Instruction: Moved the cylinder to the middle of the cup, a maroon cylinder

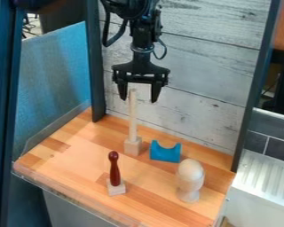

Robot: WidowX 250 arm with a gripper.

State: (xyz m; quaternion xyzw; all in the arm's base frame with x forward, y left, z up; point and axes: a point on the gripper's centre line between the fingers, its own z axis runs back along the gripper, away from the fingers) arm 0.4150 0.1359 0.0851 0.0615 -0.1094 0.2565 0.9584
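Note:
My gripper [138,99] hangs over the back of the wooden table, its two fingers spread apart and open. The maroon cylinder [115,172], round-topped and upright, stands on a small pale block [116,189] toward the front, well below the gripper and a bit to its left. A pale wooden cup [187,193] at the right front carries a rounded, egg-like top [191,170].
A tall pale rod [132,117] rises from a wooden block [132,146]; its tip appears between the gripper's fingers, depth unclear. Right of it sits a blue curved cradle [166,153]. Dark frame posts flank the table [85,148], with a plank wall behind.

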